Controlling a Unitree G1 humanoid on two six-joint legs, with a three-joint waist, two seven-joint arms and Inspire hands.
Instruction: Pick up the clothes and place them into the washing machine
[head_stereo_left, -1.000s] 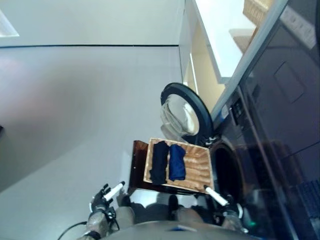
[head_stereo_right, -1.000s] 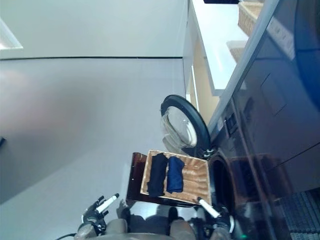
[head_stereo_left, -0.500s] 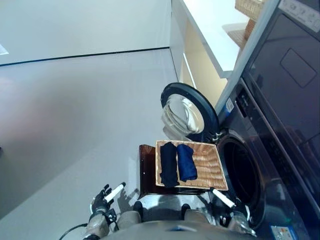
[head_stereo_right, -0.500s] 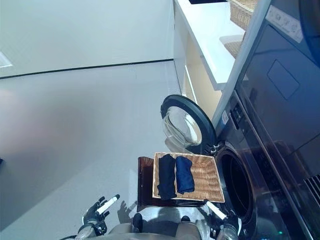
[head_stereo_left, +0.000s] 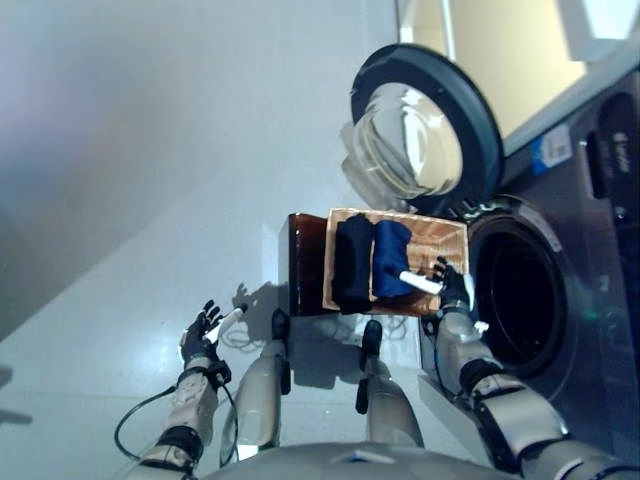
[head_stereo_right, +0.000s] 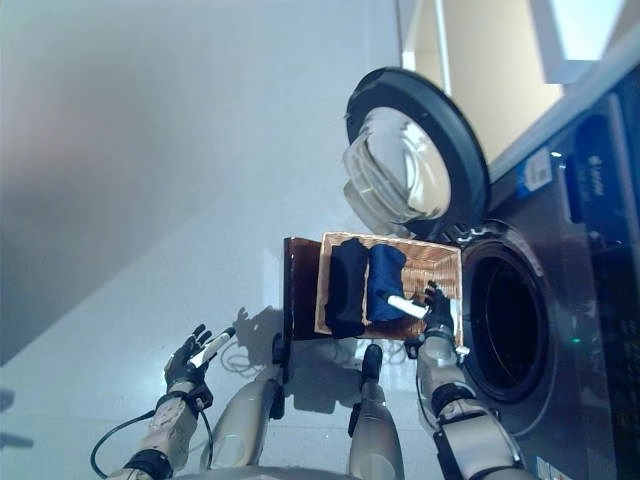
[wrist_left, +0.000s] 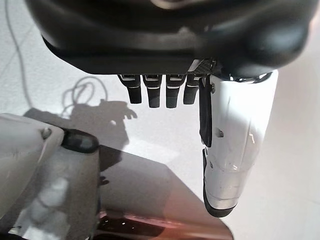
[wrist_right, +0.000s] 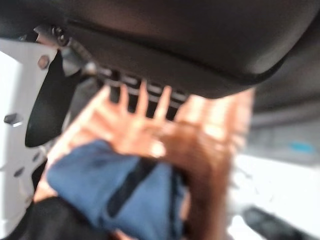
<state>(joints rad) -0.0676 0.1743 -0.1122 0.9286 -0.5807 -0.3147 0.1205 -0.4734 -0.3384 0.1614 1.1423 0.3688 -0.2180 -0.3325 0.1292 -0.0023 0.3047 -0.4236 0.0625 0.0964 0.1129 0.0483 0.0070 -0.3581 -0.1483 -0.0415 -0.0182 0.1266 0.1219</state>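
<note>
A wicker basket (head_stereo_left: 443, 247) sits on a dark brown stool (head_stereo_left: 303, 262) in front of the washing machine. Two folded cloths lie in it side by side, a black one (head_stereo_left: 352, 266) and a blue one (head_stereo_left: 391, 256). My right hand (head_stereo_left: 452, 292) hovers open at the basket's near edge, its white-covered thumb stretched over the blue cloth (wrist_right: 115, 195). It holds nothing. My left hand (head_stereo_left: 199, 337) hangs open and empty over the floor, left of the stool. The washer's drum opening (head_stereo_left: 522, 300) gapes dark just right of the basket.
The round washer door (head_stereo_left: 426, 138) stands swung open behind the basket, its glass bowl facing me. The machine's dark front (head_stereo_left: 600, 250) fills the right side. Pale floor (head_stereo_left: 150, 180) spreads to the left and behind.
The camera has tilted down and moved closer. My right hand has moved from beside my body to the basket's near edge, over the blue cloth. The left hand stays low.
</note>
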